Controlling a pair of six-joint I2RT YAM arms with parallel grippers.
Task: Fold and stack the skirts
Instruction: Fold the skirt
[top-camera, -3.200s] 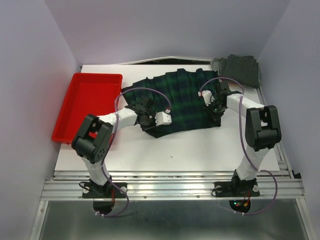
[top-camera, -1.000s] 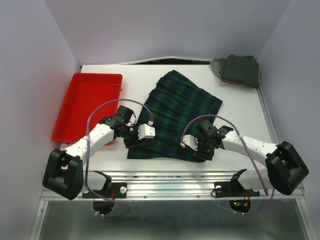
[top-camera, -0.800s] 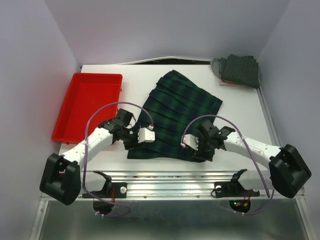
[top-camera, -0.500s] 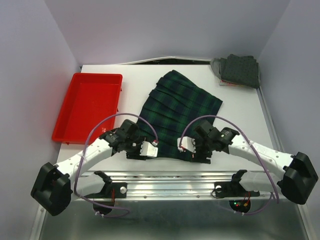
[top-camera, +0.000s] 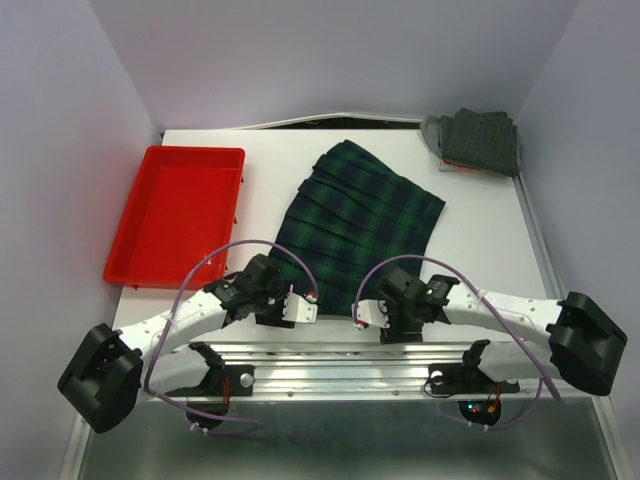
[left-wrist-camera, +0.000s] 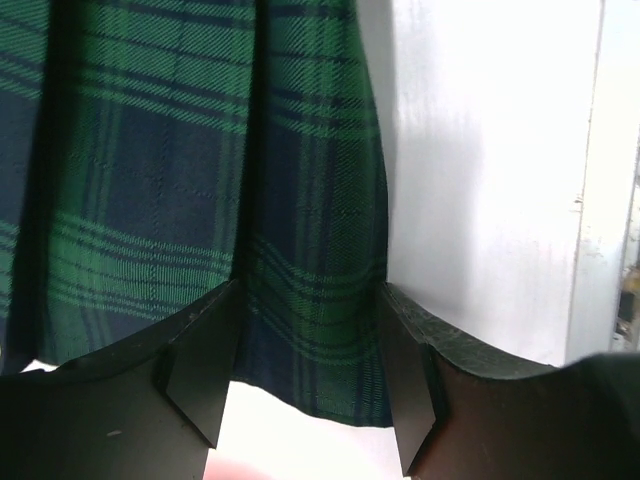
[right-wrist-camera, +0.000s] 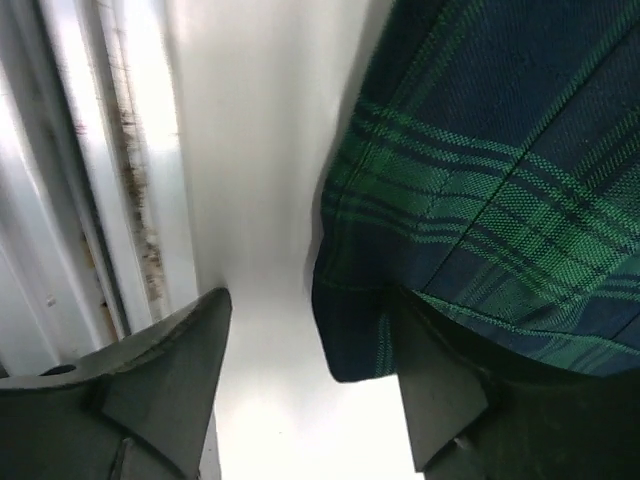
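The left gripper stands with jaws apart. A near-hem corner of the plaid skirt lies loose between them, and nothing is pinched. The right gripper is likewise spread, with the other hem corner between its jaws, close to one finger. The skirt lies flat mid-desk, its near hem at the front edge, just beside the rail.

I judge the step in hand to be folding the near hem toward the far edge. Both grippers should close at matching depth, catch every pleat layer, then lift and carry together so the pleats lie flat. The rail leaves little room under the fingers. The tray sits to the left, apart from the cloth. The folded skirts lie at the far right corner, clear of the fold's path.
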